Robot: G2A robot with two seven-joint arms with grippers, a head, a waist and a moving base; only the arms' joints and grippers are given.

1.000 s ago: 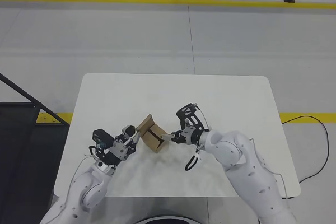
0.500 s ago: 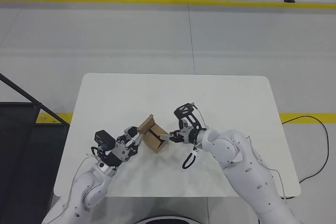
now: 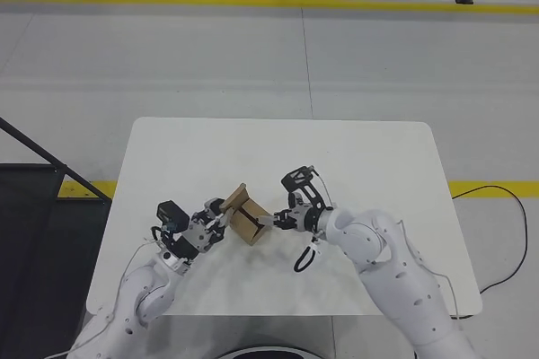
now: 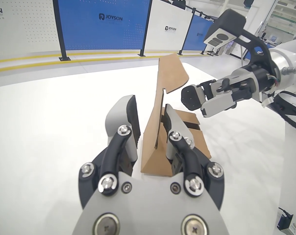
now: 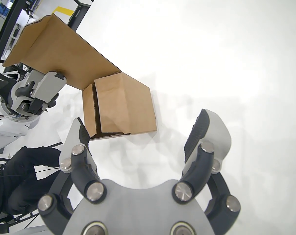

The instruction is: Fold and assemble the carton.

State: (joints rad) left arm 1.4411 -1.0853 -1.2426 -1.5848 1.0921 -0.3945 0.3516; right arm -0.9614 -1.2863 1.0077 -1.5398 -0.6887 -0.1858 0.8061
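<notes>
My left claw [image 4: 150,106] straddles the upright flap [image 4: 171,74] of the box [image 5: 126,103], jaws apart, probably to steady it; my right claw [image 5: 141,119], spread too, sits alongside.

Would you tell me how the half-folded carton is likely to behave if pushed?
The carton probably slides easily: thin cardboard on a smooth table. Its tall flap stands upright inside the open left gripper, so it likely flexes. Its creased wall suggests it dents readily.
</notes>
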